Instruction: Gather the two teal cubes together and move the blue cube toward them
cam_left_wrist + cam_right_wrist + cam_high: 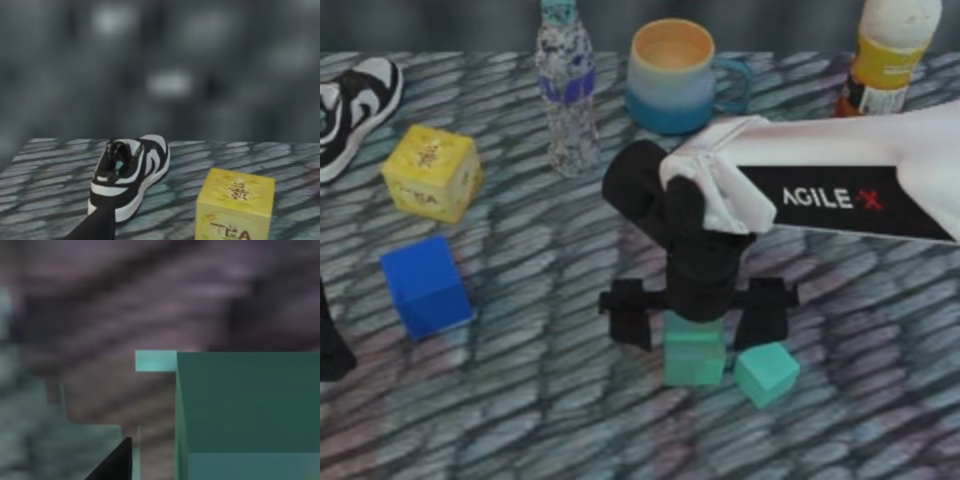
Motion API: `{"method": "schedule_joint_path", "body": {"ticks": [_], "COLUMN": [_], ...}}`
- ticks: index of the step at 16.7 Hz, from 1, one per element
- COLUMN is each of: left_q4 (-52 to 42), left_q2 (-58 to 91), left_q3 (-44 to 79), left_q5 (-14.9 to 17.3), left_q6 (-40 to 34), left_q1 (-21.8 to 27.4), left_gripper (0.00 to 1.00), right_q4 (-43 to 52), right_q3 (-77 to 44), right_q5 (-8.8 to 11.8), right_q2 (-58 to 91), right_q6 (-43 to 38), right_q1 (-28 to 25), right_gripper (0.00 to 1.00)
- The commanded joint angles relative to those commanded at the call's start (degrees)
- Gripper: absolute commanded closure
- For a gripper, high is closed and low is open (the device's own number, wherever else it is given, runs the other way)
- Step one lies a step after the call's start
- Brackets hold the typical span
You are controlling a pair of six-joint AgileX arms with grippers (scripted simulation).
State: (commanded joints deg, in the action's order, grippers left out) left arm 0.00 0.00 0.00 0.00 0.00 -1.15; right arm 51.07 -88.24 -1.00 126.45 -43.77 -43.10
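Observation:
The larger teal cube (695,352) sits at the front middle of the table, and the smaller teal cube (766,373) lies just to its right, almost touching. My right gripper (695,312) hangs over the larger cube's far side, open, with its fingers (625,312) spread wider than the cube. In the right wrist view the larger teal cube (245,410) fills the frame close up, with a corner of the smaller cube (155,361) behind it. The blue cube (425,287) rests alone at the left. My left arm (330,345) is parked at the left edge.
A yellow printed tea cube (430,172) stands behind the blue cube, beside a black-and-white shoe (355,105). Along the back stand a clear bottle (567,90), a blue mug (672,75) and an orange-labelled bottle (885,55).

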Motion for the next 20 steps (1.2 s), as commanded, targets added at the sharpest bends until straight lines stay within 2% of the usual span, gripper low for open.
{"method": "schedule_joint_path", "body": {"ticks": [7, 15, 20], "left_q4": [0.0, 0.0, 0.0], "left_q2": [0.0, 0.0, 0.0], "left_q3": [0.0, 0.0, 0.0], "left_q5": [0.0, 0.0, 0.0], "left_q6": [0.0, 0.0, 0.0], "left_q1": [0.0, 0.0, 0.0], "left_gripper": [0.00, 0.00, 0.00], "right_q4": [0.2, 13.1, 13.5], "right_q3": [-0.2, -8.3, -8.5], "right_q5": [0.0, 0.0, 0.0], "right_q2": [-0.1, -4.8, -4.8], "right_q6": [0.0, 0.0, 0.0], "right_q1": [0.1, -0.5, -0.2], "right_gripper": [0.00, 0.00, 0.00]}}
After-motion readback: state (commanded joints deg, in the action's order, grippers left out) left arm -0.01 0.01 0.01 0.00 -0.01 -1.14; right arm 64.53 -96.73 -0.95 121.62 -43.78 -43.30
